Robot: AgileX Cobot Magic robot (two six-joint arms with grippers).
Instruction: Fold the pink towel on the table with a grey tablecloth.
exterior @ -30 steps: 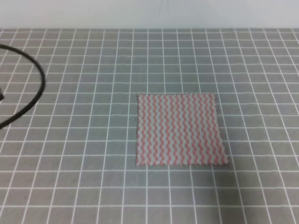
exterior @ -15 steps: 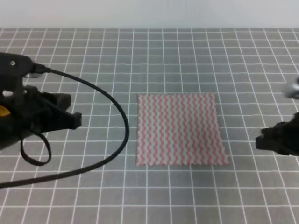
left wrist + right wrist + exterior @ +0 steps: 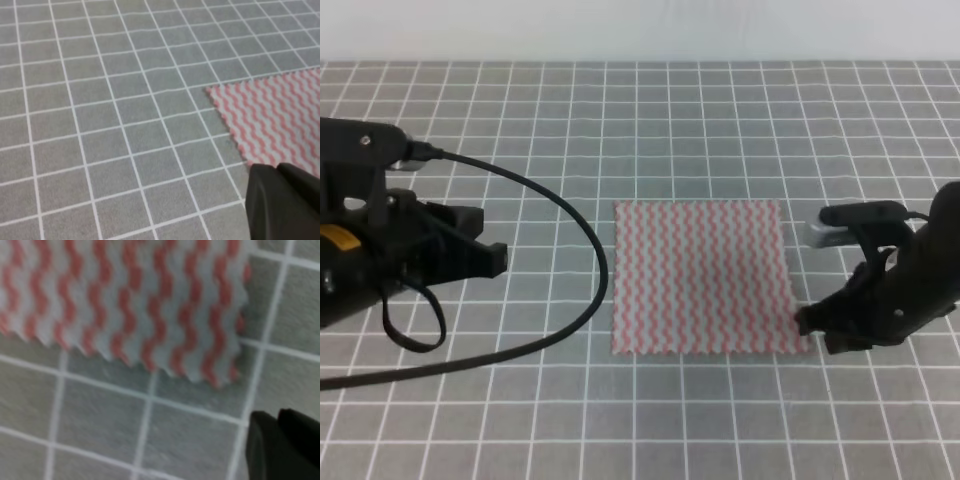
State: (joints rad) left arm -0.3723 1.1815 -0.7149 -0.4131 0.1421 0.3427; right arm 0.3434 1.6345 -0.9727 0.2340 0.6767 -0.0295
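light: even, soft, no glare | shadows: faint | blur: right wrist view v. soft, close-up

Left arm: you see it low at the left side of the high view, wrist pointing right, a black cable looping off it.
Left gripper (image 3: 490,255): its fingers close together; you can't tell if they touch.
Right arm: it reaches in from the right edge, wrist angled down and left.
Right gripper (image 3: 812,328): tips low; you can't judge the jaw gap.
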